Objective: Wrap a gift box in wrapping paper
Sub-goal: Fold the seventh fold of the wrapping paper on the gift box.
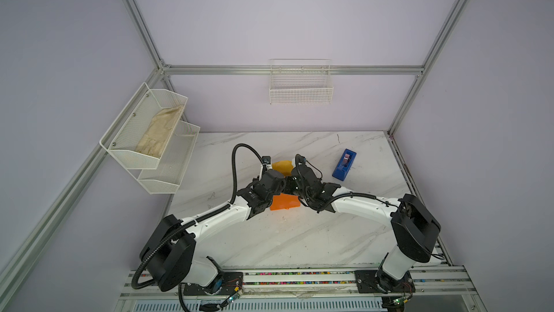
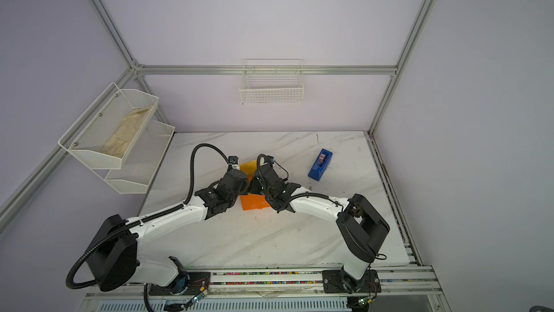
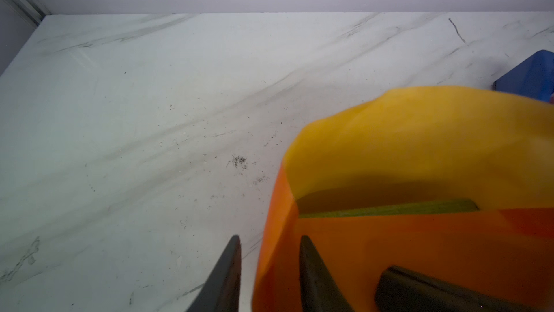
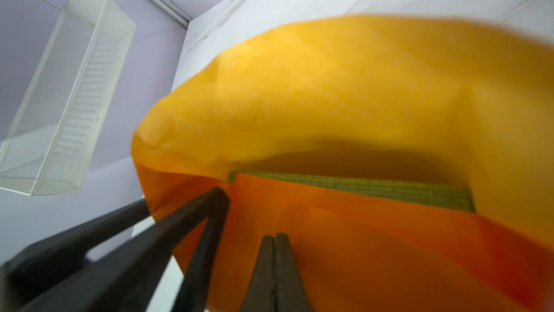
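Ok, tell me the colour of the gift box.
Olive green gift box, clearest in the right wrist view.

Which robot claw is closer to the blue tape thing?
Right. The right gripper is over the wrapping paper on the side toward the blue tape dispenser; the left gripper straddles the paper's edge farther from it.

Overhead stereo pair, wrist views sharing wrapping paper [image 3: 419, 145]
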